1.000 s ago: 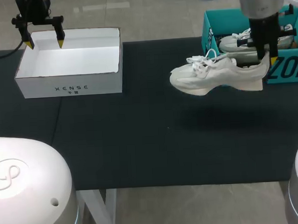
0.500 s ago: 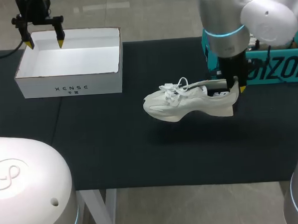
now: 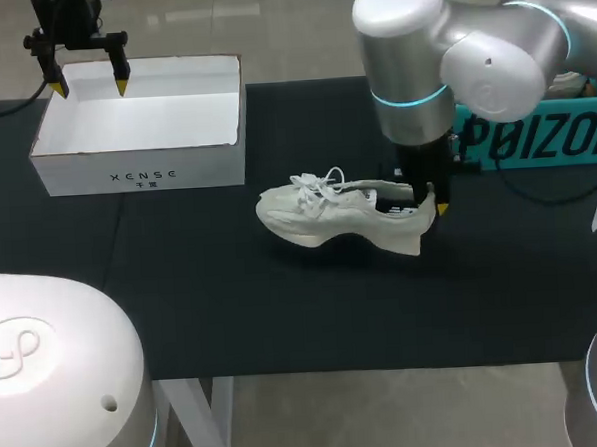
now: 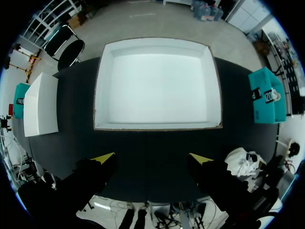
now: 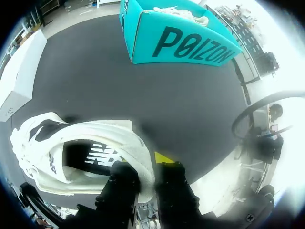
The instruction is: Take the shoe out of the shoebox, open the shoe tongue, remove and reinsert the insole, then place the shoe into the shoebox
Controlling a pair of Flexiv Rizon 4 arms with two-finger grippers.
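A white sneaker (image 3: 328, 214) with loose laces is at the middle of the black mat, toe toward the white box. My right gripper (image 3: 425, 205) is shut on its heel collar. In the right wrist view the heel wall of the sneaker (image 5: 86, 152) is pinched in the right gripper (image 5: 143, 168), one finger inside and one outside. I cannot tell whether the sole touches the mat. The teal shoebox (image 3: 534, 136) stands at the right behind my right arm. My left gripper (image 3: 86, 79) hangs open over the far rim of the white box (image 3: 138, 122), holding nothing.
In the right wrist view a second white shoe (image 5: 178, 12) lies inside the teal shoebox (image 5: 181, 40). The left wrist view looks down past the open left gripper (image 4: 151, 158) into the white box (image 4: 157, 83), whose floor is bare. Black mat (image 3: 233, 307) stretches in front of the sneaker.
My right arm has carried the sneaker from in front of the teal shoebox leftward, nearer and lower, to the middle of the mat. The left arm has not moved.
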